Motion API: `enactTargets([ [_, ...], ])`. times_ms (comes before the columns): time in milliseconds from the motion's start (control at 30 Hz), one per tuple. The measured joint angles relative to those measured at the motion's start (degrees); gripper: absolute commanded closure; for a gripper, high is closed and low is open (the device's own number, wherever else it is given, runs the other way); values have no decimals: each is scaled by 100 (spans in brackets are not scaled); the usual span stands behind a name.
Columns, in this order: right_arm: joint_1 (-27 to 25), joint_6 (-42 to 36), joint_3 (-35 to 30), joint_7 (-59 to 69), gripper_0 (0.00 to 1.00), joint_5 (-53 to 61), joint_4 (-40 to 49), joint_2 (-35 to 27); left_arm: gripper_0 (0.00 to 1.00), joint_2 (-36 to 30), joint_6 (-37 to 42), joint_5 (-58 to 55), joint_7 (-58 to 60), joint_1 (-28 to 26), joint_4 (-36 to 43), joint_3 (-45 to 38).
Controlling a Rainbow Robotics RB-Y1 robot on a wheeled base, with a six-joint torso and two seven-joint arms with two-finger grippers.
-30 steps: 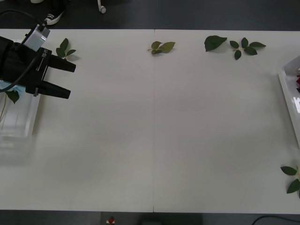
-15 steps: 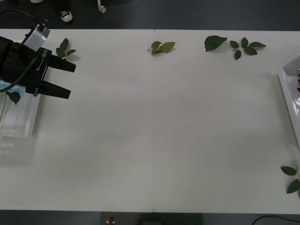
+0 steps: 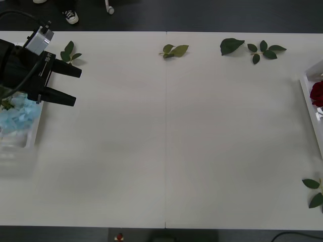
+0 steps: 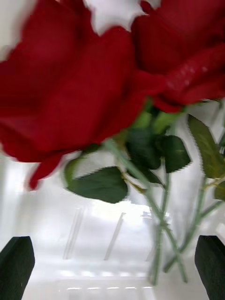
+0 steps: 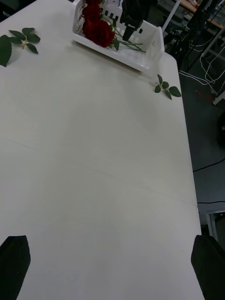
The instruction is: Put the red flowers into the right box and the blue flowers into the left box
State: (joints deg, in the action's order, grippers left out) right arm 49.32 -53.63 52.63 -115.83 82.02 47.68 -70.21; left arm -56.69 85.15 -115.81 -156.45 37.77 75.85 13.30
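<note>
Sorting looks finished. Left gripper [image 3: 70,85] hovers with jaws released and empty beside the left box [image 3: 34,132], where blue flowers [image 3: 17,115] lie just behind the jaws. Right gripper [image 4: 112,262], jaws likewise released, hangs just above the roses [image 4: 84,93] in the right box [image 3: 312,108]. The counter [image 3: 166,136] carries only loose leaves [image 3: 174,50]. The next move, probably, is simply withdrawal. The left wrist view shows most of the right box (front view clips it at the edge).
</note>
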Motion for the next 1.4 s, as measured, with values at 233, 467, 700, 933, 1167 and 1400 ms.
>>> enactTargets([
  [233,0,-912,-542,-1896,0,1867,12,-328,0,0,0,0,0,0,0,-1],
  [467,0,-1547,-665,-2856,0,3753,482,-624,0,0,0,0,0,0,0,-1],
  [700,0,-1576,-594,-3499,0,4868,1916,-801,0,0,0,0,0,0,1,-1],
  [933,0,-1193,-753,-3501,0,5449,3210,-733,0,-1,0,0,0,0,1,-1],
  [1167,3,-756,-1051,-3553,0,5620,3868,-109,0,-2,0,0,0,0,1,-1],
  [1400,195,-765,-1050,-3741,0,5242,3894,662,0,-2,0,0,0,0,2,-1],
])
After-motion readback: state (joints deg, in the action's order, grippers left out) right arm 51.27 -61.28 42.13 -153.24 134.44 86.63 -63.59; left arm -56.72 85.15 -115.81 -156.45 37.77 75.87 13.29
